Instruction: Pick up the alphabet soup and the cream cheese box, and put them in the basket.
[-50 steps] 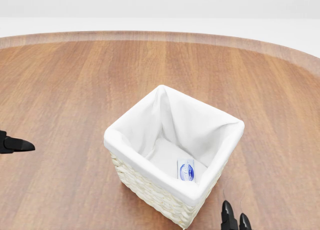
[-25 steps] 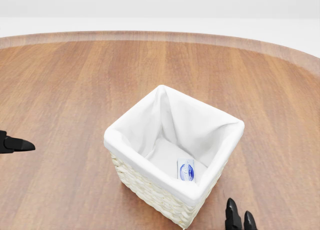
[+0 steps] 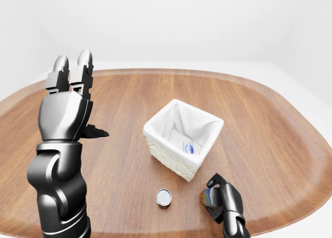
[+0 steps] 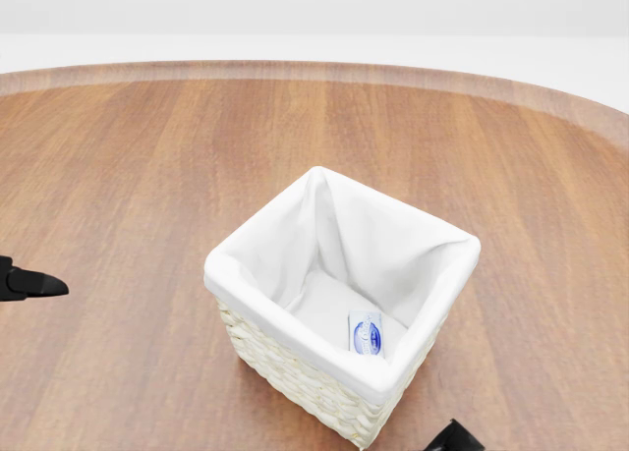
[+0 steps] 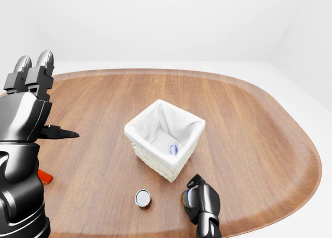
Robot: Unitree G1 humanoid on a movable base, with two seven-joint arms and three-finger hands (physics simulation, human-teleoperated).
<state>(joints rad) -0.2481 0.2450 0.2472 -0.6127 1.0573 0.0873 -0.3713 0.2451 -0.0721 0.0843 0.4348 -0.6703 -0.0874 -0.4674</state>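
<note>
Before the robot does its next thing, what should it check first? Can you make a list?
1. Cream cheese box in basket: ok, it lies at the bottom.
2. Right robot hand gripping a can: ok, fingers wrap it.
3. Is that can the alphabet soup: cannot tell, mostly hidden.
4. Second can out of the way: ok, standing apart on the table.
5. Left robot hand clear of basket: ok, raised and open.
</note>
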